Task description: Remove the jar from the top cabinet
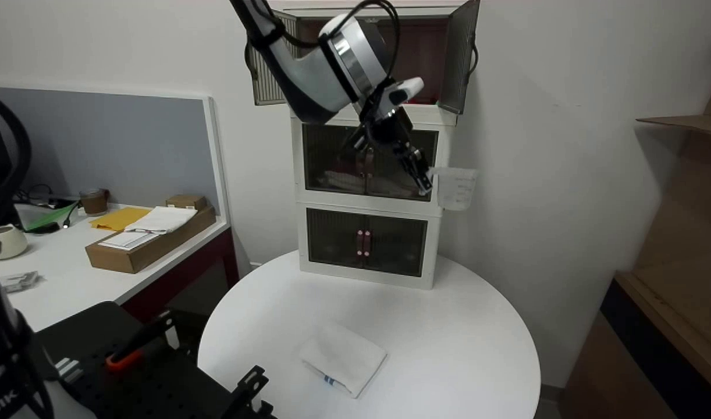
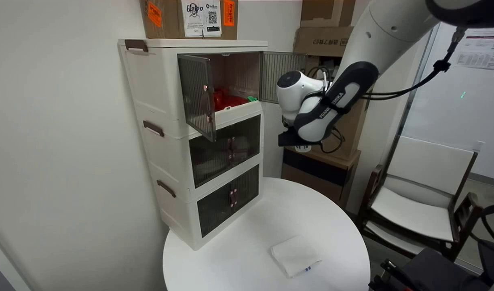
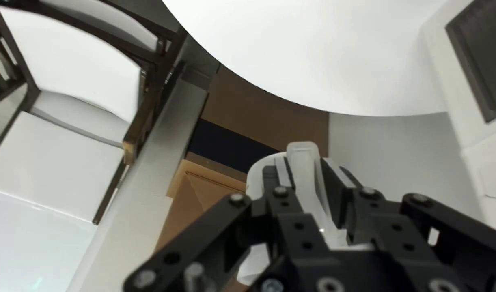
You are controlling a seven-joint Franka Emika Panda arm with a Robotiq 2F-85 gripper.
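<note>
While the claw [image 1: 425,185] grips the clear jar [image 1: 457,191] by its pale handle [image 3: 302,156], pinched between two black fingers [image 3: 335,192], the jar hangs in the air at about three o'clock from it in an exterior view, outside the top cabinet [image 1: 422,49]. That cabinet stands between eleven and twelve o'clock from the claw, its two tinted doors [image 1: 461,58] swung wide, and a red item [image 2: 231,102] shows inside. Around seven o'clock from the claw, a folded white cloth [image 1: 344,358] lies on the round white table [image 1: 460,337]. At ten o'clock in the wrist view stands a chair [image 3: 77,73].
</note>
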